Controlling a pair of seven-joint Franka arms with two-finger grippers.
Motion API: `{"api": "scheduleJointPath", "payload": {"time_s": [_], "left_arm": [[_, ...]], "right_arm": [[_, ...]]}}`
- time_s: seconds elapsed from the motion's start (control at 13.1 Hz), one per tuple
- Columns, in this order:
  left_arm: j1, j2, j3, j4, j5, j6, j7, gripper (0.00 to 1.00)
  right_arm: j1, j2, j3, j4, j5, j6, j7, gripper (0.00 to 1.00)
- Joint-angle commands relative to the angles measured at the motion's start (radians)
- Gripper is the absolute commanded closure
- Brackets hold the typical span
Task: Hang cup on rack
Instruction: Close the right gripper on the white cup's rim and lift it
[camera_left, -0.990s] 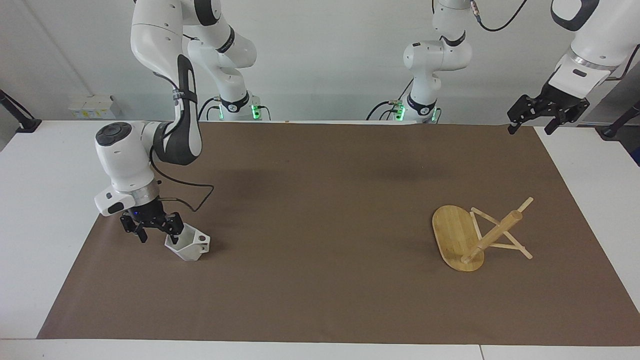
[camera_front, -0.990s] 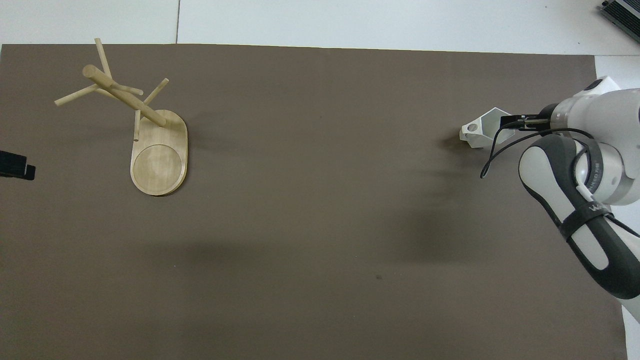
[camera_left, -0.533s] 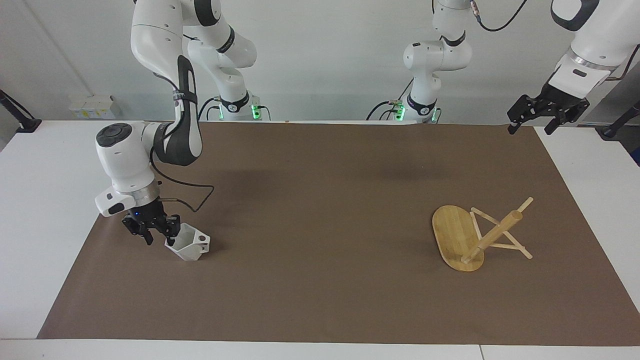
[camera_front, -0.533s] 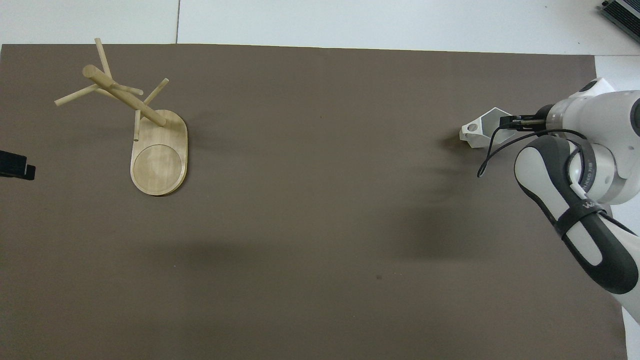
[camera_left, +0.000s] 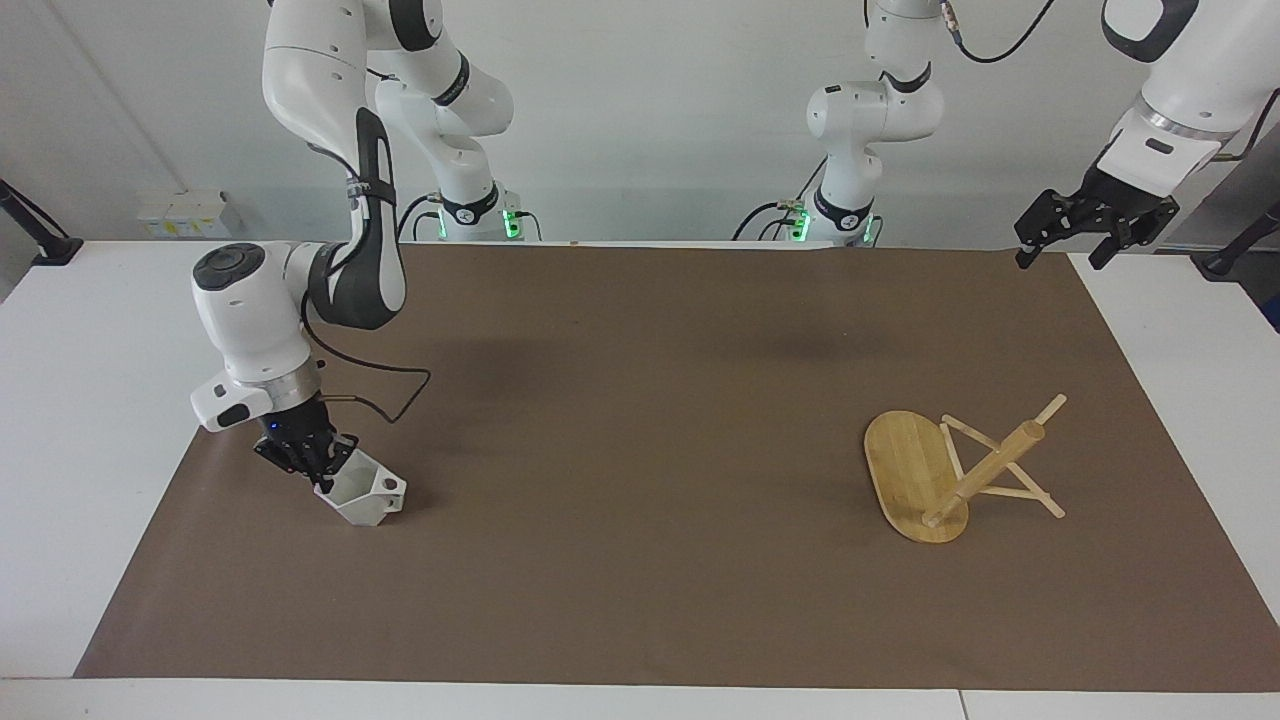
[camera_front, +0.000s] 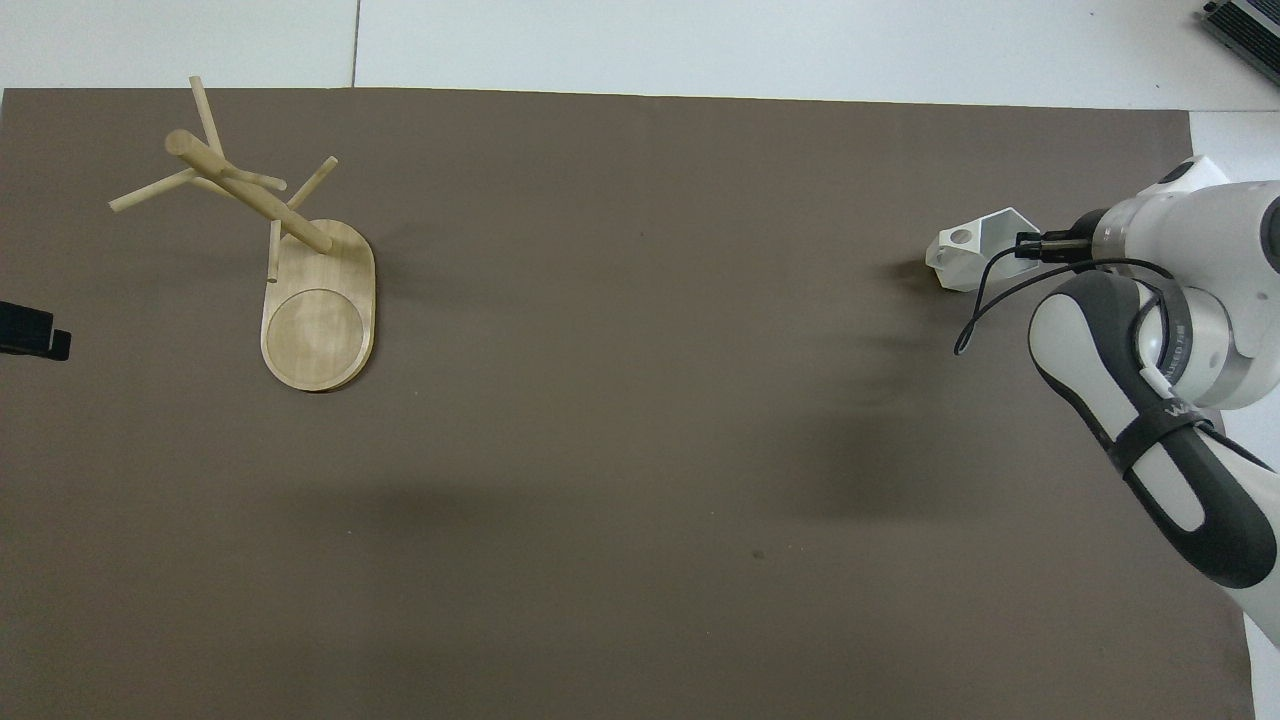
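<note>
Where white table shows — brown mat

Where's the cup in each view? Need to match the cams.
Facing view: cup low at picture left, in the right gripper.
Overhead view: cup upper right of the picture, at the same gripper.
Shared landmark: the rack, at the left arm's end of the table.

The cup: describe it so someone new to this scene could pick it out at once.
On the brown mat, look toward the right arm's end, where the right hand is shut on the rim of the cup. It is small, white and faceted, with a round hole through its blocky handle; the bamboo rack stands at the other end.
</note>
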Motion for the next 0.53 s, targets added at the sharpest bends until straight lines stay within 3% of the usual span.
{"api": "scheduleJointPath", "payload": {"time_s": [0.0, 0.15, 0.46], "left_arm": [[0.003, -0.008, 0.001, 0.0, -0.003, -0.014, -0.009, 0.0], [0.003, -0.008, 0.001, 0.0, -0.003, -0.014, -0.009, 0.0], [0.003, -0.008, 0.001, 0.0, -0.003, -0.014, -0.009, 0.0]], "right_arm": [[-0.008, -0.005, 0.008, -0.012, 0.0, -0.047, 0.012, 1.0], [-0.008, -0.014, 0.023, 0.0, 0.001, -0.116, 0.01, 1.0], [-0.01, -0.092, 0.154, 0.124, 0.003, -0.378, 0.005, 1.0]]}}
